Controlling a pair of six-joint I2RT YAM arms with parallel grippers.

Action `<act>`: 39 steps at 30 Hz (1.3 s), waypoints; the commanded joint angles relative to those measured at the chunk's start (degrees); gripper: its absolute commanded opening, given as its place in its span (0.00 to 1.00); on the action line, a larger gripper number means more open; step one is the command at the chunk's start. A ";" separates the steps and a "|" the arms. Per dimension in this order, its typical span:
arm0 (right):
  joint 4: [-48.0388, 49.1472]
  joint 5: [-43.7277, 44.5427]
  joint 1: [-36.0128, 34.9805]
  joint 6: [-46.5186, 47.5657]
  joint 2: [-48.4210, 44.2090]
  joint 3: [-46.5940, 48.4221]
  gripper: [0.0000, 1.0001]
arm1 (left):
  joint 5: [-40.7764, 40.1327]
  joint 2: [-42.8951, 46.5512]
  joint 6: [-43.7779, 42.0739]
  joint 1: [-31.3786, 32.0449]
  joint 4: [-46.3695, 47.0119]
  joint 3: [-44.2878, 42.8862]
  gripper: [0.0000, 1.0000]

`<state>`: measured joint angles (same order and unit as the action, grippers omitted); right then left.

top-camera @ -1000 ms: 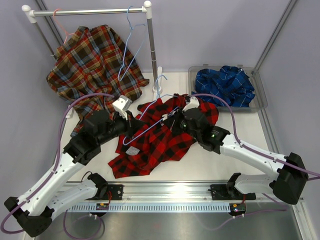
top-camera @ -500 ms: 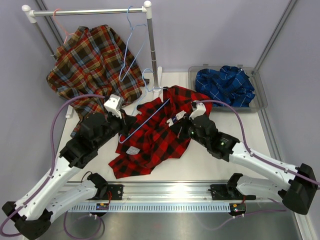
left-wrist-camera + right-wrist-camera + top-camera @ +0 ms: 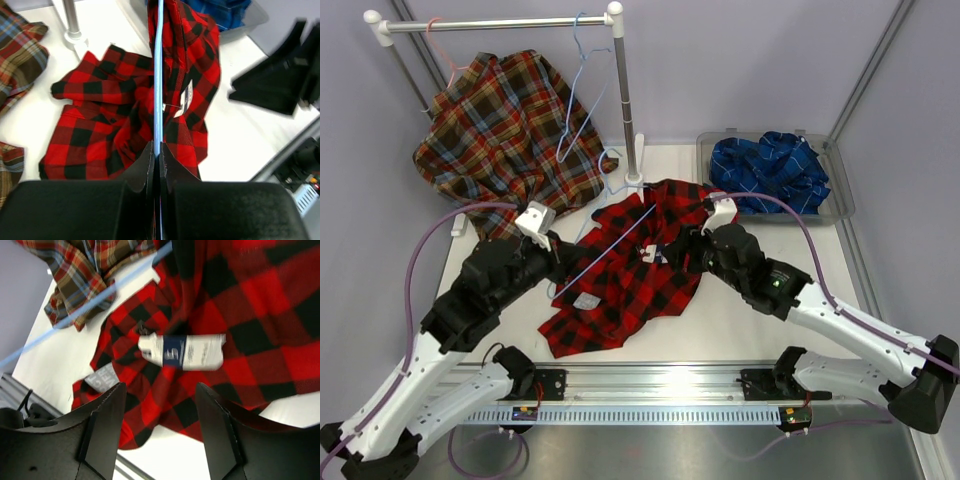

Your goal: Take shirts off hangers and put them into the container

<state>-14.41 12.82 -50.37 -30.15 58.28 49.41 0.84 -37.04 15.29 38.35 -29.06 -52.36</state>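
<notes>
The left arm [image 3: 440, 330] is slanting from its base at the near left toward the middle, its black left hand [image 3: 568, 262] pointing right. Seen from its own wrist, this hand [image 3: 159, 150] is pinching a thin light-blue wire hanger [image 3: 158, 75] between fingers pressed tight together. The right arm [image 3: 850, 325] is leaning in from the near right, its right hand [image 3: 670, 252] pointing left, with its fingers [image 3: 107, 430] standing apart and gripping nothing.
</notes>
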 commanded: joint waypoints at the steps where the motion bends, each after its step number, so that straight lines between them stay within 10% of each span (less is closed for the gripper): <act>1: -0.88 6.59 0.18 6.50 2.00 7.62 0.67 | 5.57 3.02 0.53 -0.12 0.41 -2.13 0.00; 11: 1.76 14.16 0.71 11.70 19.32 21.50 0.65 | 8.56 6.10 0.80 -0.11 -4.69 -3.10 0.00; 23: -2.89 17.24 8.44 9.76 14.50 16.78 0.00 | -0.48 9.78 -0.52 -0.11 -15.05 -7.23 0.00; 39: -12.56 -4.46 6.08 8.35 -3.97 -1.86 0.00 | -22.28 5.49 -0.08 -0.12 -20.69 -16.19 0.00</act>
<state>-25.61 15.66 -42.52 -21.28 53.56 49.01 -15.68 -28.16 15.49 38.30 -51.57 -65.78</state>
